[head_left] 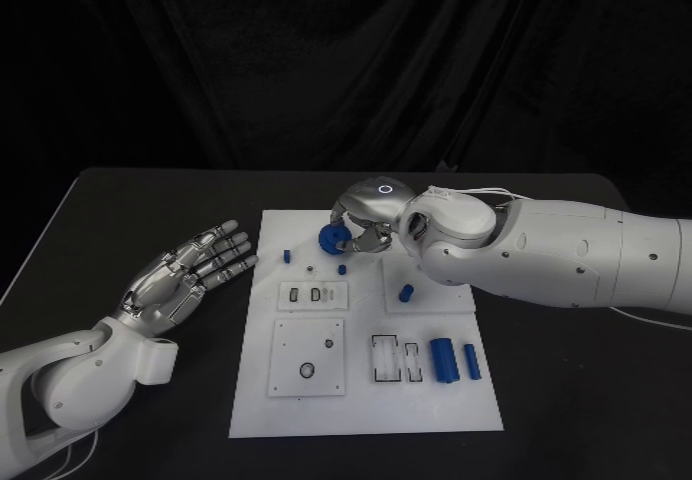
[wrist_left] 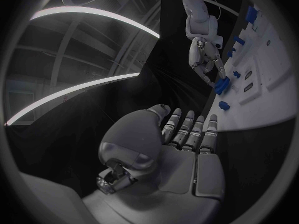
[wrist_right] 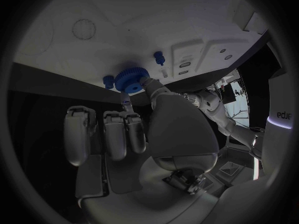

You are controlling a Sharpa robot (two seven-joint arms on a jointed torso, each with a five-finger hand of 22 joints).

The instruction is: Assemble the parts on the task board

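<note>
Right robot hand pinches a blue gear; left robot hand lies spread, empty.

table: black
board: white
gear: blue, ridged rim
cylinders: blue
small pegs: blue
hands: silver
arms: white
backdrop: black cloth

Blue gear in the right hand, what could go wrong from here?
1. The right hand holds the blue gear only at its fingertips, near the task board's far edge; a slip could drop it onto the black table.
2. Small blue pegs stand close beneath; lowering the hand might knock them.
3. The left hand rests open beside the board, too far to catch.
</note>
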